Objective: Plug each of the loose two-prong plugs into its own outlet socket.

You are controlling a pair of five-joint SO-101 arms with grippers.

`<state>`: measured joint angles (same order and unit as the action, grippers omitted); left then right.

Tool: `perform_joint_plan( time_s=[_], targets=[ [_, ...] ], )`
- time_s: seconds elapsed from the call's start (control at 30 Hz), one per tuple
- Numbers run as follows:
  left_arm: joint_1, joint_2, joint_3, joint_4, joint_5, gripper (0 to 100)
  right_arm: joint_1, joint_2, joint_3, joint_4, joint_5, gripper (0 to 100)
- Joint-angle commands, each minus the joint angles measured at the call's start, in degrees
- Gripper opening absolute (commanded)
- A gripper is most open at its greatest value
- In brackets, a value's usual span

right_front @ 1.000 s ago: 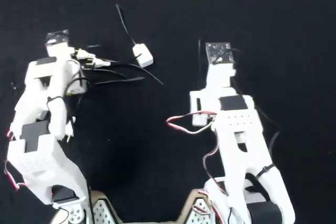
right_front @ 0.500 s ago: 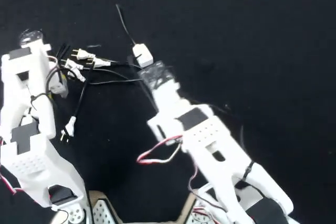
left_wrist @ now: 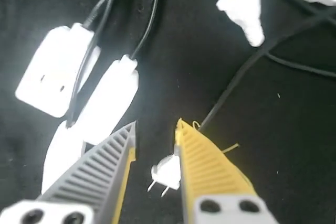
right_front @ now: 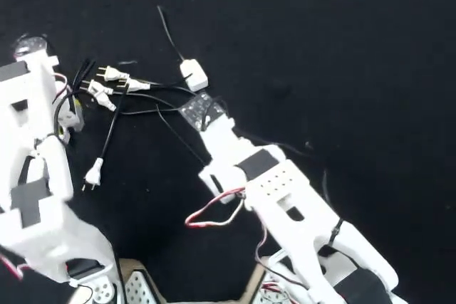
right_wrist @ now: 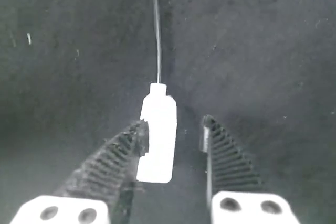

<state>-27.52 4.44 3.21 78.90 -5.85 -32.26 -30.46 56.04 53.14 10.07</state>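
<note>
Plug cluster (right_front: 107, 83) lay near table's (right_front: 356, 69) far-left corner, outlet socket (right_front: 194, 74) just right of it. Lone plug (right_front: 91, 174) lay nearer front, by left edge. Right gripper (right_front: 201, 112) sat just before that socket. Two more sockets (left_wrist: 55, 69) lay side by side near left gripper (left_wrist: 155, 124).

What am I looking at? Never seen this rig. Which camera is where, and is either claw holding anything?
Two small white robot arms sit side by side at a black table. The wide picture looks down from a fixed camera; the other two come from cameras on each arm's wrist. On the table lie white outlet sockets and loose two-prong plugs on black cables. The left gripper is open, a small plug seen between its fingers. The right gripper is open, facing a white socket block. Neither grips anything.
</note>
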Motion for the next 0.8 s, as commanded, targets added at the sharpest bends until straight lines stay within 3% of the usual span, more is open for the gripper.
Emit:
perform_joint_plan(
  time_s=[0.0,0.1,0.2,0.33,0.5,0.77],
  targets=[
    [1.45,-12.75,4.53,-0.18,-1.41,13,3.34,0.4,0.22,-0.18,4.92,14.1],
    [4.79,-19.43,12.62,-1.41,-1.23,13,9.23,0.31,1.54,-3.52,8.0,14.1],
    [9.36,-23.3,21.05,-7.3,-0.97,13,10.64,0.4,2.77,-5.71,7.91,14.1],
    [13.67,-26.2,28.0,-16.79,3.16,13,4.4,0.4,4.44,-5.71,7.91,14.1],
    [14.11,-26.46,32.04,-24.35,9.67,13,-4.92,-0.04,6.37,-5.63,7.91,14.1],
    [13.93,-26.9,38.2,-27.78,14.24,13,-6.59,-0.13,3.91,-2.37,7.82,14.1]
  ],
)
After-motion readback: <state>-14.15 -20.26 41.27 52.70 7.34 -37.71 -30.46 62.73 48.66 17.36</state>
